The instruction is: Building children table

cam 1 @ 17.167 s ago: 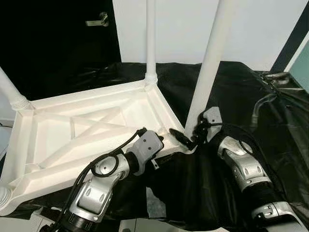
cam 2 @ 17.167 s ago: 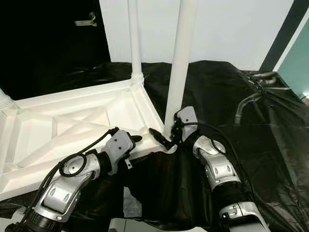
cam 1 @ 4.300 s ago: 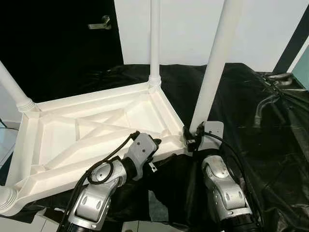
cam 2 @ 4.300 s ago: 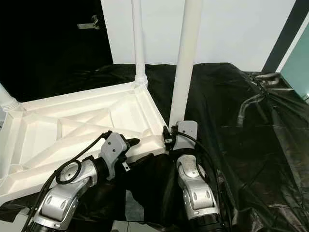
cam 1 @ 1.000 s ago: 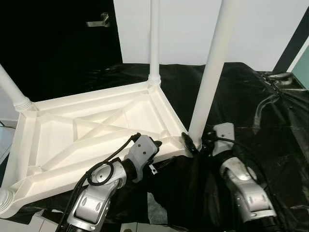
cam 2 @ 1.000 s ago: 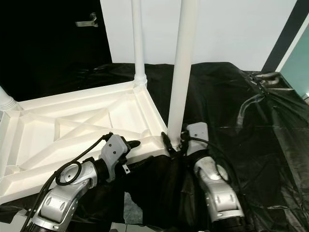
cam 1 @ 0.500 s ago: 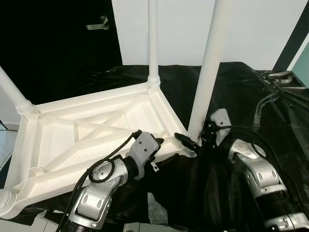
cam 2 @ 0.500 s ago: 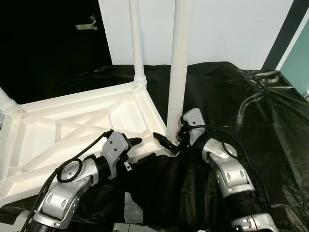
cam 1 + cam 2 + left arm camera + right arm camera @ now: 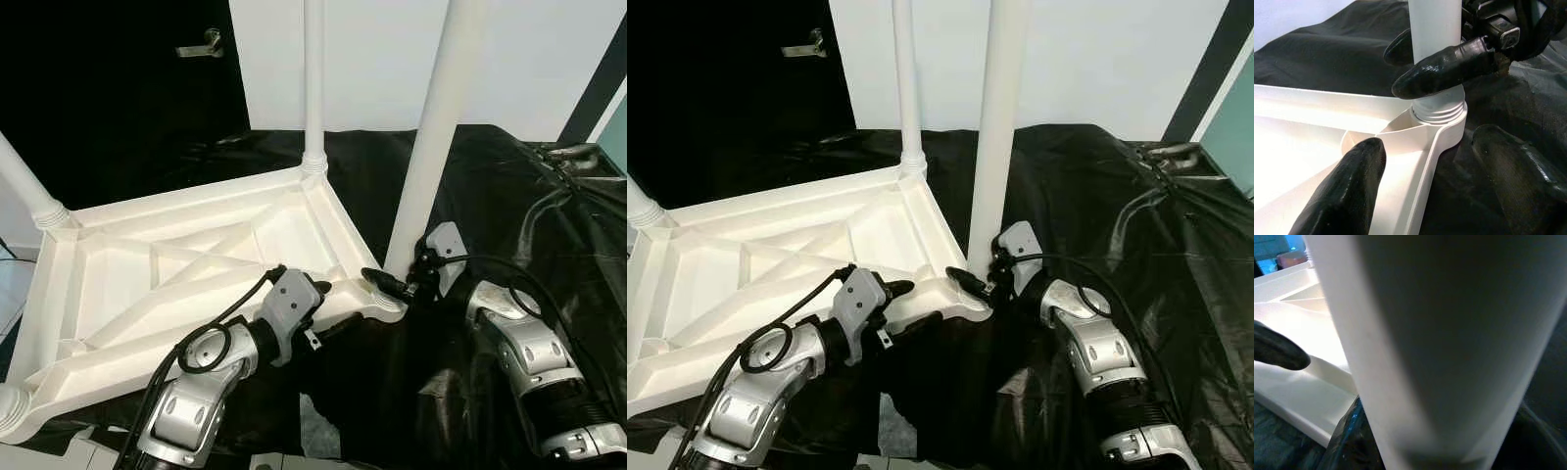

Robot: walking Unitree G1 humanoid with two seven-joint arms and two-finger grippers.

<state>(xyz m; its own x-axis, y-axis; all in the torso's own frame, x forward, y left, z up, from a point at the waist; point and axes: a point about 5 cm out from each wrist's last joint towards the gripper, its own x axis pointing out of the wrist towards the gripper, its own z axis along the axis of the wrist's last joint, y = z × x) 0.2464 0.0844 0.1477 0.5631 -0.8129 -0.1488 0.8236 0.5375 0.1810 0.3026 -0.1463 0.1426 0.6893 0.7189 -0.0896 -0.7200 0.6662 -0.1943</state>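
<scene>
Right gripper (image 9: 392, 285) back around leg (image 9: 431, 147)

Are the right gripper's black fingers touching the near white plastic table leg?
Touching: in the left wrist view, one of the right gripper's fingers lies pressed across the white leg.

Crinkled glossy black plastic sheet (image 9: 509, 186) spread across the foreground, plain white wall (image 9: 549, 59) behind it, black door (image 9: 118, 88) with a silver metal lever handle (image 9: 199, 44) at left, dark vertical strip (image 9: 600, 83) and pale teal panel (image 9: 1236, 122) at right
</scene>
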